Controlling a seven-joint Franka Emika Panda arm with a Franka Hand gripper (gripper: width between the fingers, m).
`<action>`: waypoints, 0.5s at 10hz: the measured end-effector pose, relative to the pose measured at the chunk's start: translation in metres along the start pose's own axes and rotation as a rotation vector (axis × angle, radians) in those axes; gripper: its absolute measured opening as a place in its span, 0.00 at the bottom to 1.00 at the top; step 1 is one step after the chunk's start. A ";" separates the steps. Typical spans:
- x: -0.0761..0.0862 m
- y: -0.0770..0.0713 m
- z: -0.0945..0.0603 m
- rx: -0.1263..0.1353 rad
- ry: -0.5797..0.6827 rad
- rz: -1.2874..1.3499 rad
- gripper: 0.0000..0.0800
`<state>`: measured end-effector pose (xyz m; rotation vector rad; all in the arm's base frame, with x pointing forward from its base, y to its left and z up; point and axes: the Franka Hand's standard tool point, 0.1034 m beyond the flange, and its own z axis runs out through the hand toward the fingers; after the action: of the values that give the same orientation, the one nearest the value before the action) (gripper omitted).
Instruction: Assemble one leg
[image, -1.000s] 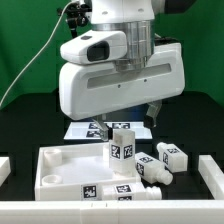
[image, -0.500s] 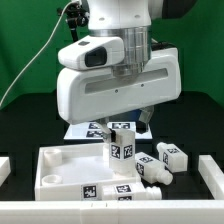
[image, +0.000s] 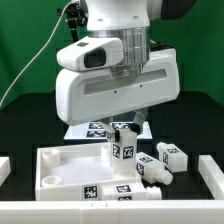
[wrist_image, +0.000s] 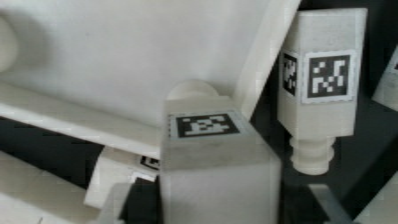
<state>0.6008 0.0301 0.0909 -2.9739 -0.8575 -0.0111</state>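
A white leg (image: 121, 146) with a black-and-white tag stands upright on the large white panel (image: 60, 165). In the wrist view this leg (wrist_image: 214, 150) fills the middle, tag facing the camera. My gripper (image: 129, 124) is around its top, its fingers showing below the arm's white body. In the wrist view my gripper (wrist_image: 217, 205) is closed on the leg, one finger on each side. Another leg (wrist_image: 326, 80) lies beside it, its narrower round end showing.
Two more legs lie to the exterior view's right of the panel (image: 170, 153), (image: 148, 163), (image: 152, 177). The marker board (image: 92, 128) lies behind the panel. White rails (image: 212, 172) edge the table at both sides and the front.
The arm has come down a little over the upright leg. The leg has shifted slightly; the loose legs have not moved.
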 end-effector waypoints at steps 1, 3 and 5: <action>0.000 0.000 0.000 0.000 0.000 0.010 0.36; 0.000 -0.001 0.000 0.015 0.006 0.204 0.36; 0.001 -0.001 0.001 0.017 0.019 0.404 0.36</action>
<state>0.6014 0.0319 0.0899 -3.0634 -0.2406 -0.0167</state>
